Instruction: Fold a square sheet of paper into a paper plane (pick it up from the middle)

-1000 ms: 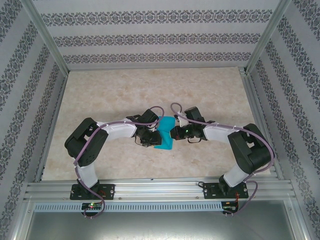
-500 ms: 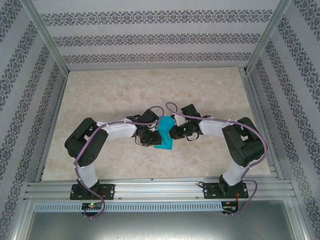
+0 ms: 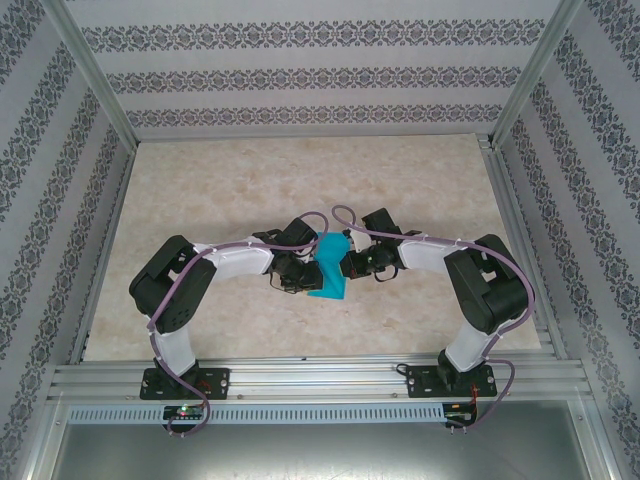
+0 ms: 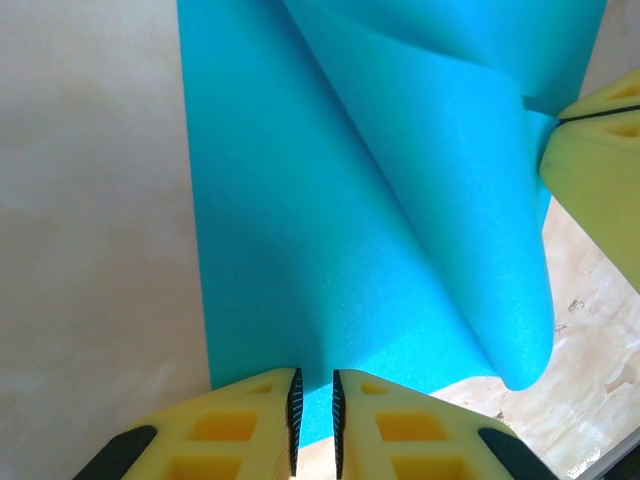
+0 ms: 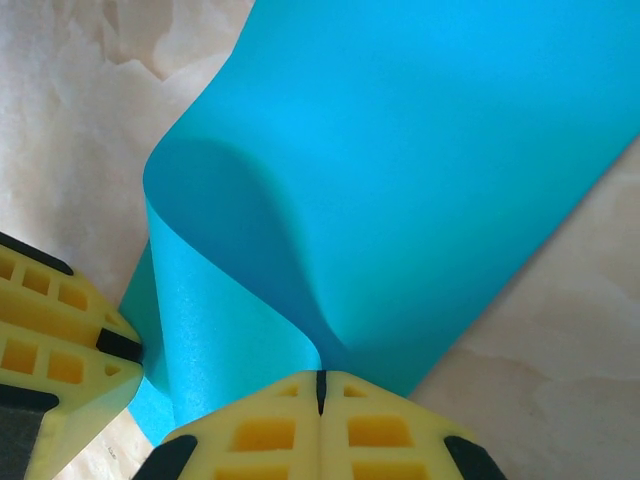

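The square sheet of paper (image 3: 328, 272) is teal-blue and lies mid-table between both grippers. One part rests flat on the table (image 4: 260, 250). The other part is lifted and curls over it in a loose roll (image 5: 400, 150). My right gripper (image 5: 321, 378) is shut on the edge of the lifted part, and its closed yellow tips (image 4: 590, 125) pinch the paper in the left wrist view. My left gripper (image 4: 315, 385) stands over the flat part's near edge, jaws a narrow gap apart with nothing pinched between them. One of its fingers (image 5: 65, 340) sits beside the curl.
The marble-patterned table (image 3: 250, 180) stretches behind and to both sides of the arms. Patterned walls and aluminium posts (image 3: 95, 80) enclose it. An aluminium rail (image 3: 320, 380) carrying both arm bases runs along the near edge.
The right arm has moved a little left toward the left gripper, carrying the pinched paper edge over the sheet. It has moved only slightly in the last half second. The left arm has not moved.
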You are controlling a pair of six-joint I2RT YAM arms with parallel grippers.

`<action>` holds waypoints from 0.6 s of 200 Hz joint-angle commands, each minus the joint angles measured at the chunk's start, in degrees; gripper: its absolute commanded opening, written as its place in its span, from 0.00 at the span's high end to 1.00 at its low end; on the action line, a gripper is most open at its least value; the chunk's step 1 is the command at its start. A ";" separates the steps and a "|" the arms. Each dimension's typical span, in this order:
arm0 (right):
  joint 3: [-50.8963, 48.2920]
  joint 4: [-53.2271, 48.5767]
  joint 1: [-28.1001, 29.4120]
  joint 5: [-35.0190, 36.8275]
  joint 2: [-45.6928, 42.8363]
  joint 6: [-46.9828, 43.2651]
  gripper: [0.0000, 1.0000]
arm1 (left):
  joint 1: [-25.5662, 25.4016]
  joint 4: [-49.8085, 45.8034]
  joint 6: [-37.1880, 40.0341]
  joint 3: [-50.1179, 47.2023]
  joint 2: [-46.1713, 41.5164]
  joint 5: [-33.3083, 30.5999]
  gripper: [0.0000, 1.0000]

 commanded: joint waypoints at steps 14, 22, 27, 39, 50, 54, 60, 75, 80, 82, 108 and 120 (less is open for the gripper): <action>1.41 -1.39 -0.64 1.75 -0.02 -1.62 0.95 | -0.70 -2.53 0.78 0.04 0.27 -2.16 0.80; 1.61 -1.51 -0.60 1.90 0.04 -1.63 0.95 | -0.70 -2.45 0.77 0.01 0.25 -2.20 0.80; 1.72 -1.73 -0.60 2.07 0.15 -1.69 0.96 | -0.70 -2.44 0.70 0.00 0.34 -2.19 0.80; 1.88 -1.85 -0.43 2.51 0.32 -1.88 0.95 | -0.72 -2.39 0.72 0.06 0.34 -2.11 0.80; 2.12 -2.06 -0.33 2.58 0.51 -2.05 0.96 | -0.70 -2.35 0.70 0.12 0.45 -2.07 0.80; 2.17 -2.02 -0.26 2.58 0.59 -2.04 0.96 | -0.70 -2.35 0.66 0.14 0.40 -2.14 0.80; 2.22 -2.00 -0.15 2.63 0.64 -2.11 0.95 | -0.70 -2.35 0.74 0.11 0.44 -2.09 0.80; 2.49 -2.35 -0.06 3.07 0.77 -2.22 0.96 | -0.70 -2.52 0.83 0.20 0.56 -2.11 0.80; 2.54 -2.36 -0.03 3.11 0.85 -2.31 0.95 | -0.70 -2.53 0.90 0.26 0.60 -2.08 0.80; 2.63 -2.42 -0.06 3.14 0.86 -2.29 0.95 | -0.70 -2.53 0.91 0.33 0.64 -2.13 0.80; 3.12 -2.92 -0.03 3.46 1.30 -2.64 0.96 | -0.70 -2.53 0.85 0.27 0.74 -2.09 0.80; 3.53 -3.31 0.11 3.53 1.61 -2.84 0.96 | -0.70 -2.53 0.90 0.27 0.74 -2.07 0.80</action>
